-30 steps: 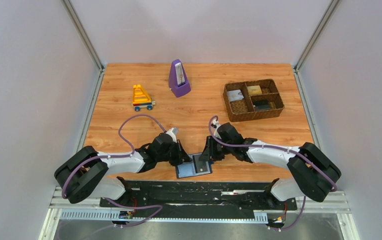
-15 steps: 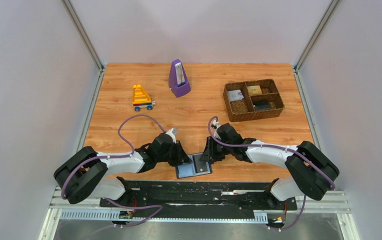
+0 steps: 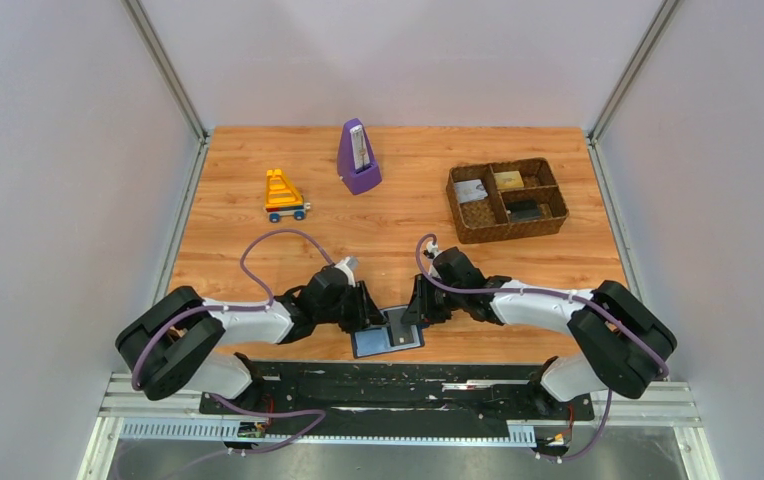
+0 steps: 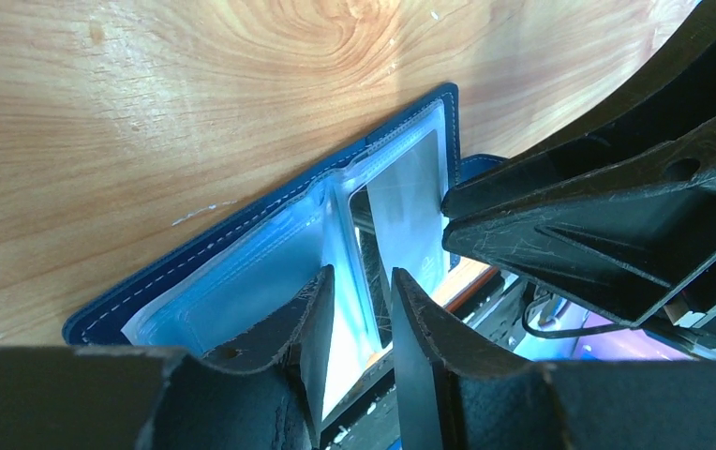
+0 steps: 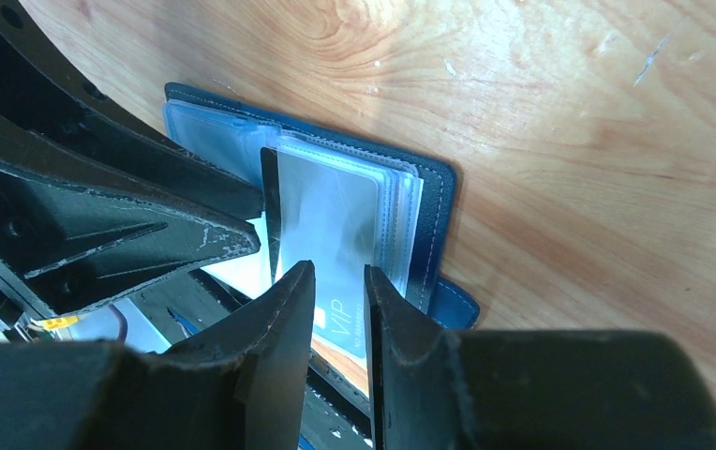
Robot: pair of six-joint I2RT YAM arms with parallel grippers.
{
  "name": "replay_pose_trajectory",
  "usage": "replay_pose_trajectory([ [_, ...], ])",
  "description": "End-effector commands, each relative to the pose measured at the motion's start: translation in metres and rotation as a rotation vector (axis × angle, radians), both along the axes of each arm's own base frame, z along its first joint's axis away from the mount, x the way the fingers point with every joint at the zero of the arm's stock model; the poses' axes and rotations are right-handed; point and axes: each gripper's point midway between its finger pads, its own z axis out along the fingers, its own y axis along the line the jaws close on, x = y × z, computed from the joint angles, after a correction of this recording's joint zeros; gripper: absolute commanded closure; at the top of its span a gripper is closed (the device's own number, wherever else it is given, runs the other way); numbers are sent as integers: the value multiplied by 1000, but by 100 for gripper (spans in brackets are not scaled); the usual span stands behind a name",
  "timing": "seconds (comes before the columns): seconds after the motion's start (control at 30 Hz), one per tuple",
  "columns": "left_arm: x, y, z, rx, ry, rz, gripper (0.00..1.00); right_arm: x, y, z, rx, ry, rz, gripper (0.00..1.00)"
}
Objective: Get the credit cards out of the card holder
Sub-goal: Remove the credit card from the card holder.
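The card holder [image 3: 388, 338] lies open on the bench [image 3: 408, 220], close to its near edge. Its blue-grey sleeve pages [image 4: 261, 267] are fanned up, and the credit cards [image 5: 326, 220] sit inside those sleeves, none of them out yet. The left end effector [image 4: 362, 292] has its fingers apart, straddling one upright page without clearly pinching it. The right end effector [image 5: 340, 281] stands a little apart around a page holding a pale grey card marked VIP; whether it actually bites on it cannot be told. The main risk is that either arm closes on the clear plastic rather than on the card itself. A pull would then lift the page, or drag the whole holder, which nothing visibly pins down, toward the bench edge and off it. The two end effectors also work tip to tip over the same spine, so a small sideways move could knock them together. A thin, glossy card could also slip from a shallow grip.
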Motion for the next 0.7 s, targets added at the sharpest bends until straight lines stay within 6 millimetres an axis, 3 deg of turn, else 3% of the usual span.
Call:
replay_pose_trajectory([
  [0.0,6,-6,2,-13,-20,-2,62,-3,-2,-8,-5,13,2,72],
  [0.3,6,-13,7,-64,-22,-7,68,-2,1,-7,14,1,3,73],
  [0.43,6,-11,7,-61,-20,5,80,-2,0,-8,9,1,-1,73],
  [0.53,6,-8,10,-62,-29,17,98,-2,-2,-10,1,3,-5,73],
  [0.67,6,-3,11,-53,-42,25,100,-2,-3,-12,-12,8,-7,73],
])
